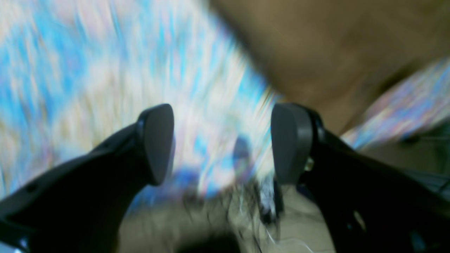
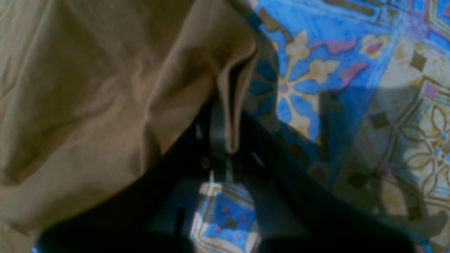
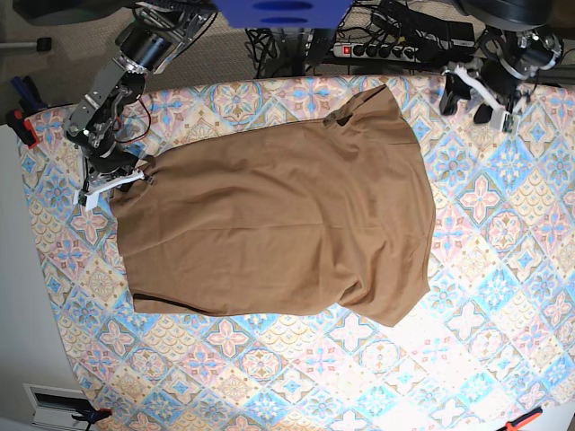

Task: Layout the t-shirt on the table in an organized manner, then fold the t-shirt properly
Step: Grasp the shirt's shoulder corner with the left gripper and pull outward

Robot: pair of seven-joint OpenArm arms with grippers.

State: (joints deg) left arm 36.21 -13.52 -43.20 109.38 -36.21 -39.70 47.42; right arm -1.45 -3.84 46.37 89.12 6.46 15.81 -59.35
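Left gripper [image 1: 222,144], in the left wrist view, is standing with its jaws spread wide and nothing between them; beyond its fingertips [image 1: 156,140] the patterned table [image 1: 88,77] is showing as a motion-smeared field, and the t-shirt [image 1: 334,45] is lying ahead and off to the right of the jaws, well apart from them. Right gripper [image 2: 225,140], in the right wrist view, is pinching shut on a folded hem of the t-shirt [image 2: 88,105], the doubled edge rising straight out from between the jaws; the bulk of the tan cloth is spreading to the left of the gripper, and bare table [image 2: 351,70] is lying to its right. In the base view, the right gripper [image 3: 139,177] is holding one corner of the t-shirt [image 3: 278,229], which is resting mostly flat across the middle of the table [image 3: 485,341] with some wrinkling at the corner farthest from that grip, while the left gripper [image 3: 476,97] is hovering off the cloth beside the collar end. The step in hand is judged to be the laying-out stage, folding not yet begun. The next move probably calls for the free left gripper to descend onto an edge near the collar, so that both arms can draw the fabric taut.
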